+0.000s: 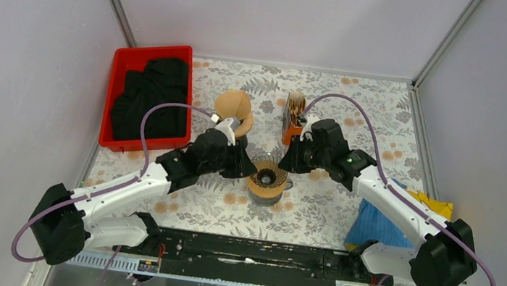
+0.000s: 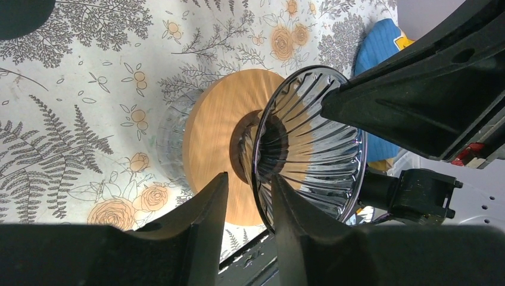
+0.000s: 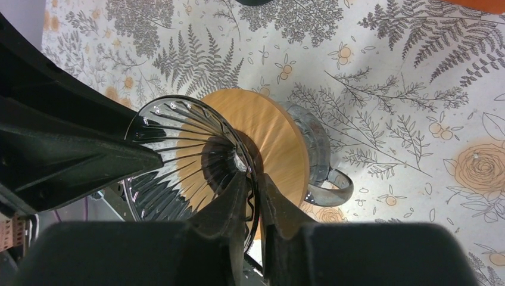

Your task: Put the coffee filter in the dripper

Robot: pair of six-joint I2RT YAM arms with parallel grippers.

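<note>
The dripper [image 1: 266, 179], a ribbed clear glass cone with a wooden collar, stands at the table's middle. My right gripper [image 1: 290, 163] is shut on its right rim; in the right wrist view the gripper [image 3: 254, 179] pinches the glass rim of the dripper [image 3: 178, 143]. My left gripper [image 1: 244, 167] is at the left rim. In the left wrist view the left gripper [image 2: 250, 179] is open and straddles the rim of the dripper [image 2: 315, 143], one finger inside, one outside. A brown paper coffee filter [image 1: 233, 105] lies behind the left gripper, not held. The dripper is empty.
A red bin [image 1: 118, 68] with black cloth stands at the back left. An orange holder [image 1: 294, 117] with brown items stands behind the right gripper. A blue cloth [image 1: 378, 224] and a yellow one [image 1: 436, 204] lie at the right. The dripper's glass handle [image 3: 333, 186] points right.
</note>
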